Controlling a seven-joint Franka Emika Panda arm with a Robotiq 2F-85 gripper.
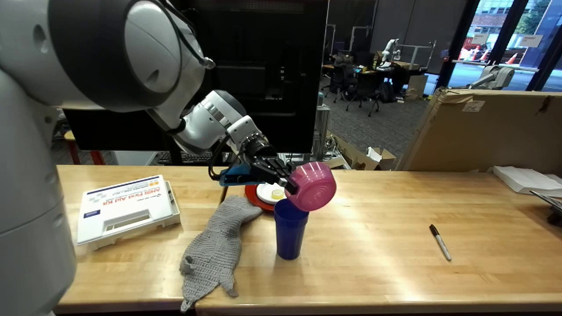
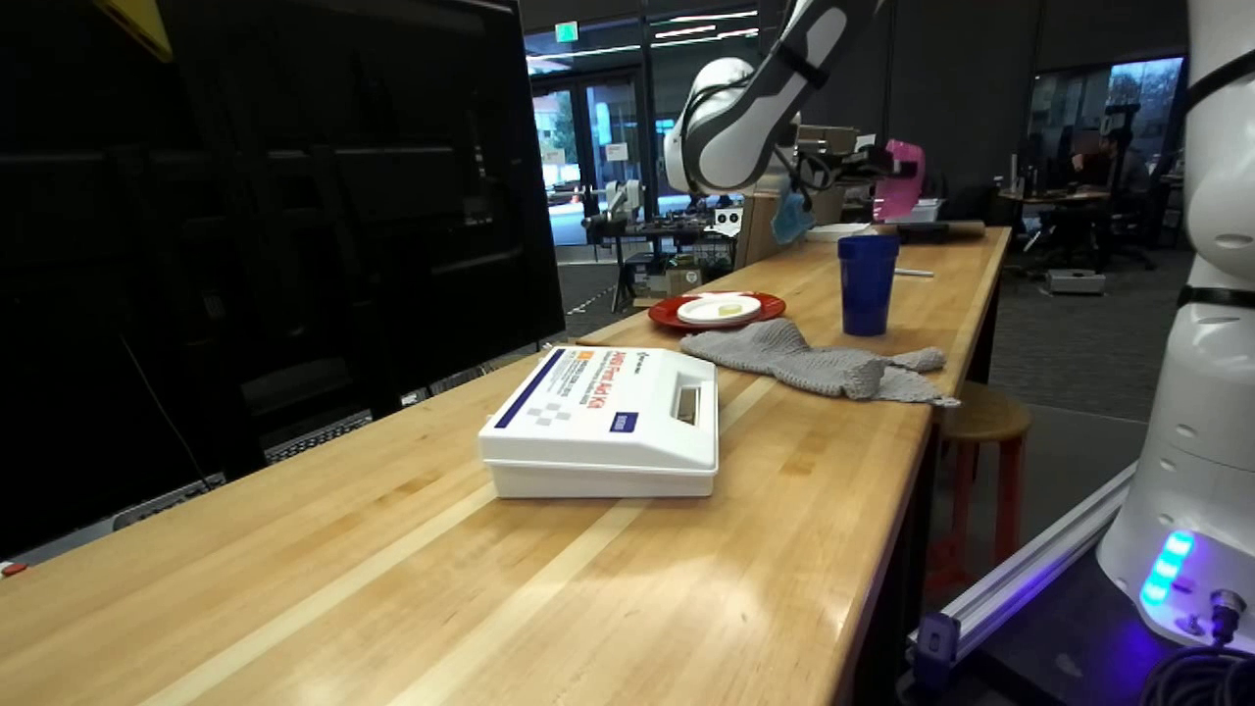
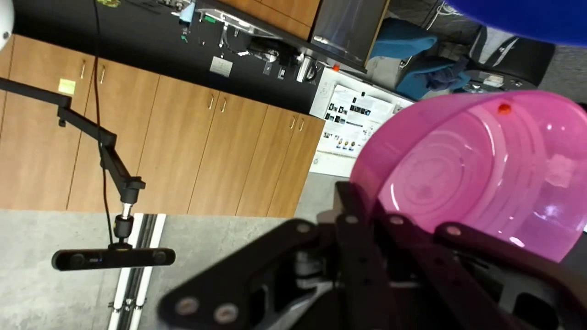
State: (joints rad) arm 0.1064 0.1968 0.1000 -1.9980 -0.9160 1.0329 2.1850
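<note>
Wrist view: end effector [image 3: 364, 204] grips one pink bowl [image 3: 467, 174], one orange bit [image 3: 504, 108] inside; one blue cup [image 3: 532, 18], contents hidden.

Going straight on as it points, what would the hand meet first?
The held pink bowl goes in front; beyond it the way looks free toward the far cabinets. The blue cup seems below that line; depth is unclear.
</note>
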